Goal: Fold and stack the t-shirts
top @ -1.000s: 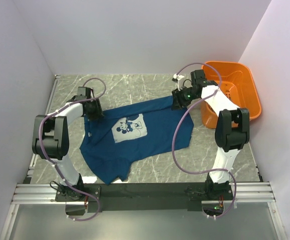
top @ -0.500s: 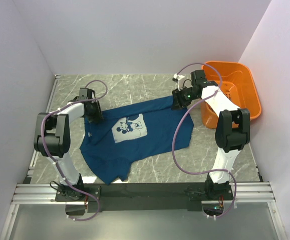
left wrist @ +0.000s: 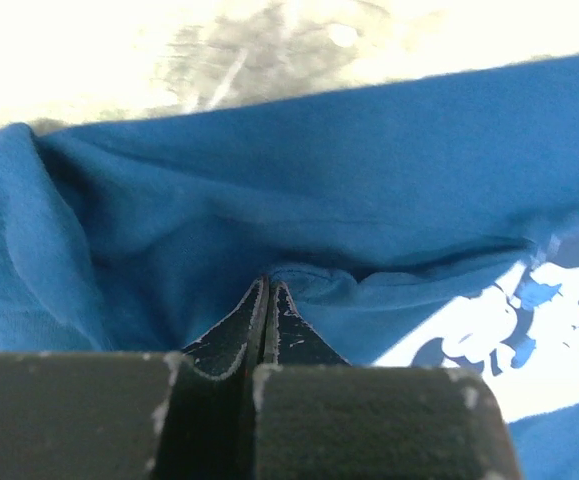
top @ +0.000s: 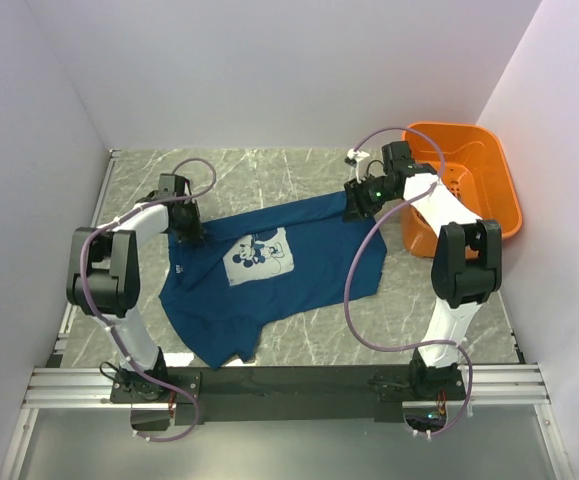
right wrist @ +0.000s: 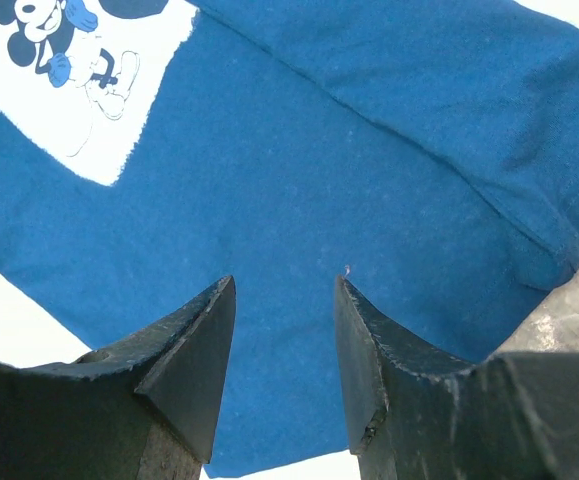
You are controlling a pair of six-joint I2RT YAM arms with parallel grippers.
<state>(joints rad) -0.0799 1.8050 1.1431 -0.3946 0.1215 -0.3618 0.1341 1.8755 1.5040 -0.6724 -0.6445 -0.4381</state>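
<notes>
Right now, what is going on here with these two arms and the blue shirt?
Two robot arms are working on a dark blue t-shirt that lies print up, its far side folded over in a strip, on the marble table. The left pincer is shut on a pinch of cloth near the shirt's far left edge. The right pincer hangs open over the far right part of the shirt and grips nothing. An orange basket stands at the far right.
</notes>
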